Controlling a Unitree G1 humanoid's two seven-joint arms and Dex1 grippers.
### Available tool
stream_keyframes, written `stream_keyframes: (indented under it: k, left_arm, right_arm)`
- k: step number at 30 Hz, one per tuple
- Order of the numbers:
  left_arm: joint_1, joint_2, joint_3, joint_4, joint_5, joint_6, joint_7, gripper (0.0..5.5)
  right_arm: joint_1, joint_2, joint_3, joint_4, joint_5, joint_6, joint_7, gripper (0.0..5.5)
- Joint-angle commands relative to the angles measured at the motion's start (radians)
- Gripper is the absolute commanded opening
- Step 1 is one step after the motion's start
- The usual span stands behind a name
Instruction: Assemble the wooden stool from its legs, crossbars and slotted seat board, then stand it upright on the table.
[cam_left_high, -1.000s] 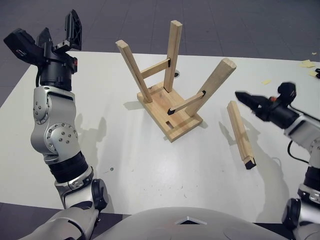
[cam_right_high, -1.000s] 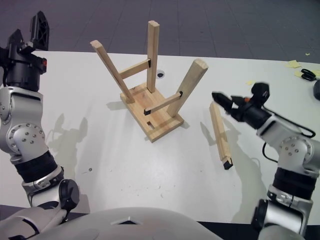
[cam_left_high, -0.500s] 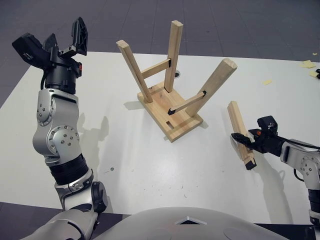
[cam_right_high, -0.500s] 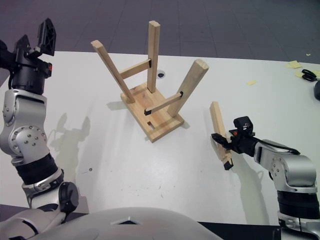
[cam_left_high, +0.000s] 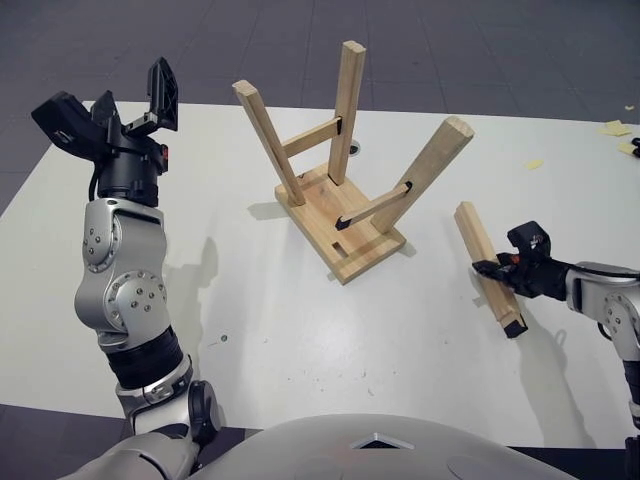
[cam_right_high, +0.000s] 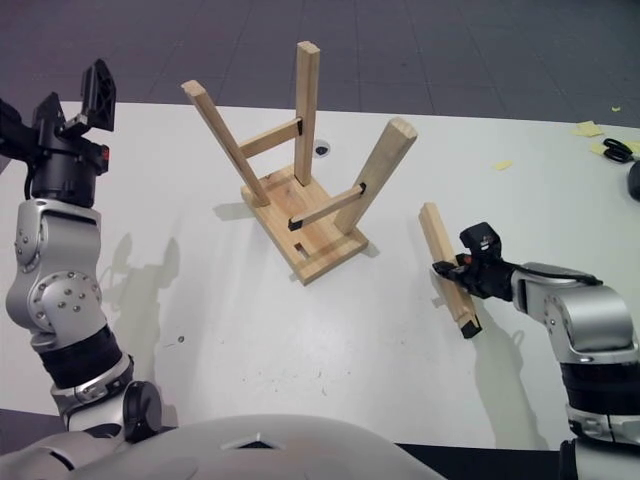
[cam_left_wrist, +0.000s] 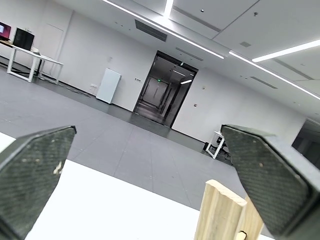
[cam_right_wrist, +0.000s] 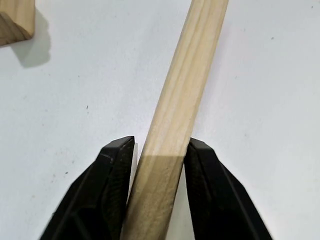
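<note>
Sensibly, the black right gripper (cam_left_high: 491, 268) clamps the loose pale wooden leg (cam_left_high: 472, 232), likely light and stiff, mid-length for balance; the left gripper (cam_left_high: 130, 97) gapes.

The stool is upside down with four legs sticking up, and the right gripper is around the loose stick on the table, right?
Not quite: only three legs stick up from the stool. The rest holds: the right gripper is around the loose stick on the table. The left eye view shows it.

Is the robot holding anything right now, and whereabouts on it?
Its right gripper pinches the loose wooden leg about midway along, the leg lying flat on the table. The left gripper is open, empty.
</note>
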Motion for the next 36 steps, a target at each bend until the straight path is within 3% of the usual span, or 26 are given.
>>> stream_keyframes:
  k: [1, 10, 17, 22, 26, 31, 36]
  left_arm:
    - [0.003, -0.015, -0.015, -0.003, 0.023, -0.021, 0.015, 5.4]
    - [-0.032, 0.05, 0.007, 0.037, 0.01, 0.005, -0.01, 5.4]
    - [-0.248, 0.128, 0.003, 0.157, -0.06, 0.079, -0.057, 5.4]
    - [-0.515, 0.138, 0.012, 0.258, -0.262, 0.242, -0.061, 5.4]
    - [-0.705, 0.048, 0.041, 0.392, -0.593, 0.383, 0.002, 5.4]
    - [-0.766, -0.044, 0.019, 0.45, -0.849, 0.434, 0.094, 5.4]
    - [-0.69, -0.056, -0.016, 0.373, -0.969, 0.427, 0.19, 5.4]
  right_arm:
    - [-0.108, 0.008, 0.024, 0.088, -0.053, -0.023, -0.017, 1.03]
    - [-0.103, 0.098, -0.029, 0.087, -0.077, -0.029, -0.089, 0.97]
    - [-0.333, 0.194, -0.062, 0.104, -0.362, -0.676, -0.396, 0.97]
    - [-0.462, 0.17, 0.061, 0.036, -0.685, -1.083, -0.581, 0.97]
    - [-0.54, 0.192, 0.185, 0.055, -0.909, -1.274, -0.662, 0.97]
    - [-0.602, 0.297, 0.276, 0.122, -1.027, -1.36, -0.718, 0.97]
    - [-0.616, 0.373, 0.273, 0.153, -1.056, -1.358, -0.73, 0.97]
